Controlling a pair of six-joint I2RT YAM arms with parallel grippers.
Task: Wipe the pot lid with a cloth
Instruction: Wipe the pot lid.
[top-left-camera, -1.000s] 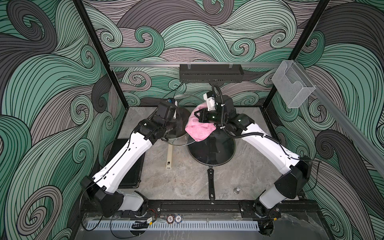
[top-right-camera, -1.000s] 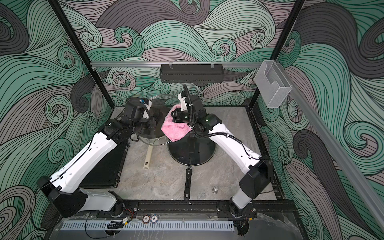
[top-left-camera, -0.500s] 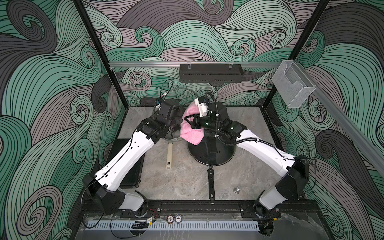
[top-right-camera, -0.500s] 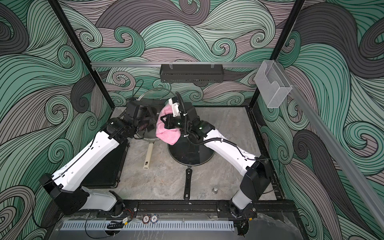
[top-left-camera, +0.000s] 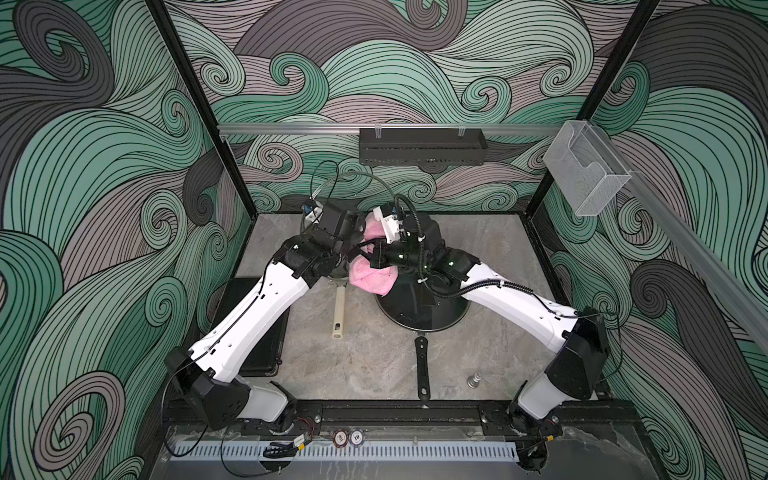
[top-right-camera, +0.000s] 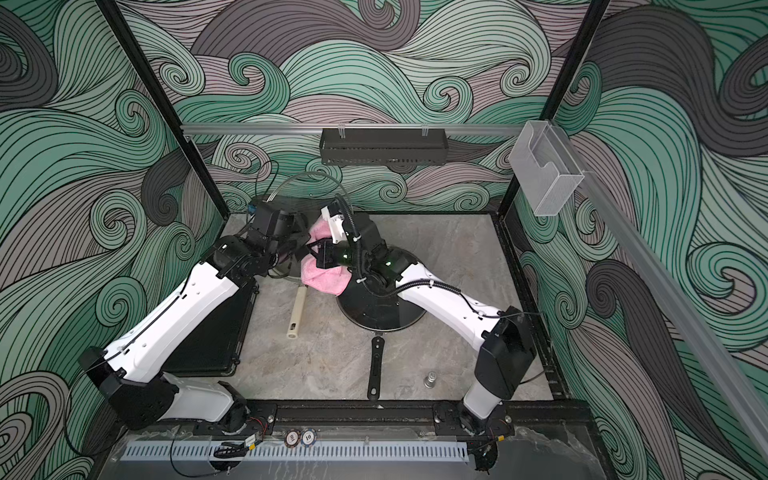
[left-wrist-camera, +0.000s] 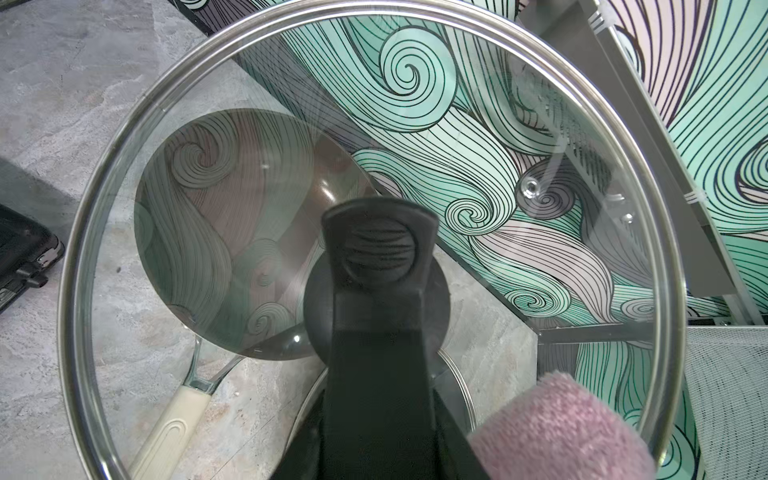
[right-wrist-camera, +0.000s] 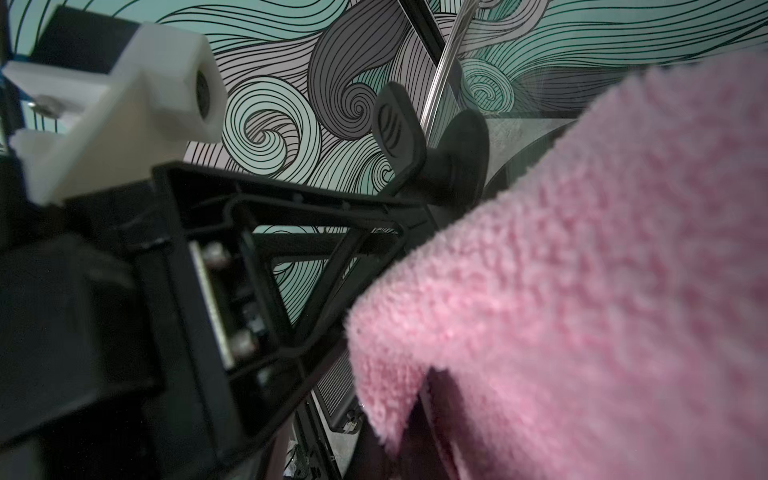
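Above the far side of the desk (top-left-camera: 490, 249), the left claw (left-wrist-camera: 376, 259) grips the knob (left-wrist-camera: 318, 303) of the glass lid (left-wrist-camera: 174, 124); the right claw (top-left-camera: 371, 261), closed, pinches the pink cloth (right-wrist-camera: 582, 291) beside it.

Both top views: even diffuse light, sharp. Right wrist: soft pink terry cloth (right-wrist-camera: 582, 270) out of focus. Left wrist: streaky reflections across round glass lid (left-wrist-camera: 415, 124).

2 arms, 1 livery — white shells on the long links, black housings at the joints. The left arm (top-left-camera: 257, 320) carries a thin black wire (top-left-camera: 238, 312); the right arm (top-left-camera: 523, 303) a ribbed black hose (top-left-camera: 478, 288), a white bracket (top-left-camera: 384, 224) and green lights (top-left-camera: 401, 258). The left gripper (left-wrist-camera: 379, 266) is black — a ribbed oval on the lid knob it holds.
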